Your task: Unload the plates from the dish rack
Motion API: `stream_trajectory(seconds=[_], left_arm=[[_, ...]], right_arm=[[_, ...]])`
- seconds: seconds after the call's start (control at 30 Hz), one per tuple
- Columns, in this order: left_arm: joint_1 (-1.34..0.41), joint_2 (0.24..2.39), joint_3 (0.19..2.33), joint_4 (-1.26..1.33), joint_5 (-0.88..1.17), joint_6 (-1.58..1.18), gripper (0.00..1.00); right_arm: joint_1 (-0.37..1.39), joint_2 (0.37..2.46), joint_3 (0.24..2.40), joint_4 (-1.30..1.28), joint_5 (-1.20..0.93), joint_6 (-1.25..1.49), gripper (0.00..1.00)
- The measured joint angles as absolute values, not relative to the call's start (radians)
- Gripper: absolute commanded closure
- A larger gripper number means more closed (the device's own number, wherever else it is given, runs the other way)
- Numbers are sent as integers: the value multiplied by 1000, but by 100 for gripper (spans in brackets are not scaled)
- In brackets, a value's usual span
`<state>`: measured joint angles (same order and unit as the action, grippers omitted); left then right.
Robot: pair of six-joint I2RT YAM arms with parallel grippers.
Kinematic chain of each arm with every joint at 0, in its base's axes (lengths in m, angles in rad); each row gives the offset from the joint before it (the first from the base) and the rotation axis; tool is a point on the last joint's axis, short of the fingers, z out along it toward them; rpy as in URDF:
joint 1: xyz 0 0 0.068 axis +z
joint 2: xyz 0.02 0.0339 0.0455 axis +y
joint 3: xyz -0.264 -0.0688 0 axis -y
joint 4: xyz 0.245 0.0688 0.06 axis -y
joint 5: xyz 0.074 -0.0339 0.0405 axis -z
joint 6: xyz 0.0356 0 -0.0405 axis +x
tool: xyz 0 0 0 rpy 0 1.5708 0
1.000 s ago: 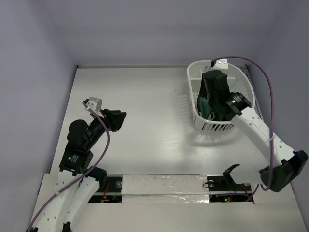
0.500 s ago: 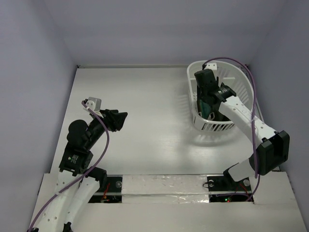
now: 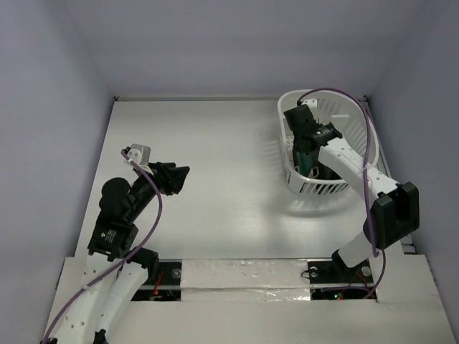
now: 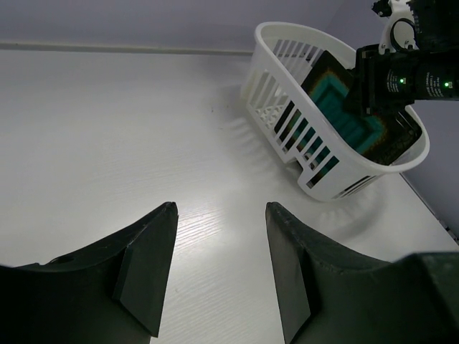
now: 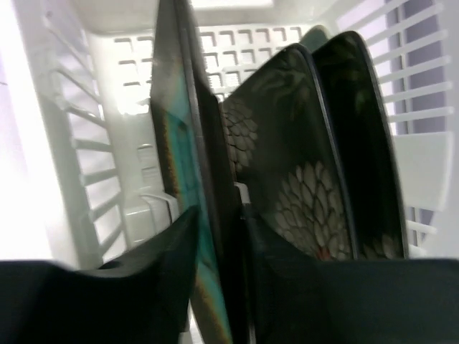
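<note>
1. Left gripper (image 3: 174, 176) hangs over the bare worktop (image 3: 215, 143) at lower left of the top view. Its fingers are apart and it's holding nothing.
2. Dish rack (image 3: 315, 188) sits upper right, with the plates (image 5: 301, 186) standing on edge inside.
3. Right gripper (image 5: 219, 236) straddles the teal plate (image 4: 343, 107) in there, but I can't tell if it's actually squeezing.

Open table (image 3: 215, 143) lies left of the dish rack (image 3: 315, 188), giving free passage. Inside it, the teal plate (image 5: 179, 172) and black plates (image 5: 301, 179) stand on edge with only narrow slots between. The right gripper (image 5: 219, 229) fills both sides of the teal plate.
</note>
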<state>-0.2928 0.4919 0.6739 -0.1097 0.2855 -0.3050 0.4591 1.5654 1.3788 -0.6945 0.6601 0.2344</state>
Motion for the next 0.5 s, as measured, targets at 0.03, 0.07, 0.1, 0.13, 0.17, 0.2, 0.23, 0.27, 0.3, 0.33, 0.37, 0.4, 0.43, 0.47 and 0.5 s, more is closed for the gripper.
stream_trajectory(seconds=[0.03, 0.07, 0.1, 0.13, 0.17, 0.2, 0.23, 0.27, 0.3, 0.33, 0.37, 0.4, 0.43, 0.47, 0.5], left_arm=[[-293, 491, 674, -110, 286, -305, 51], [-293, 490, 674, -110, 287, -305, 51], [-293, 488, 674, -110, 287, -305, 51], [-293, 487, 674, -109, 288, -305, 51], [-292, 487, 674, -109, 288, -305, 51], [-290, 487, 674, -109, 289, -305, 51], [-288, 487, 674, -109, 289, -305, 51], [-286, 487, 674, -109, 289, -305, 51], [-286, 486, 674, -109, 289, -305, 51], [-286, 486, 674, -109, 289, -305, 51], [-286, 486, 674, -109, 289, -305, 51], [-286, 486, 674, -109, 290, -305, 51], [-286, 486, 674, -109, 291, -305, 51], [-286, 486, 674, -109, 293, -305, 51], [-286, 486, 674, -109, 294, -305, 51]], right_arm=[[459, 1566, 1379, -699, 663, 232, 69], [459, 1566, 1379, -702, 667, 231, 71], [459, 1565, 1380, -705, 670, 230, 75], [459, 1565, 1381, -708, 675, 228, 77], [458, 1565, 1382, -711, 677, 227, 81], [458, 1565, 1385, -718, 678, 220, 85], [458, 1565, 1389, -729, 680, 207, 88], [458, 1565, 1392, -739, 681, 199, 90], [458, 1565, 1398, -750, 681, 191, 95], [458, 1565, 1402, -757, 680, 187, 97], [458, 1565, 1404, -762, 680, 186, 97], [458, 1565, 1407, -767, 680, 183, 100], [458, 1565, 1410, -773, 680, 182, 100], [458, 1565, 1414, -780, 679, 181, 100], [458, 1565, 1419, -787, 677, 179, 100]])
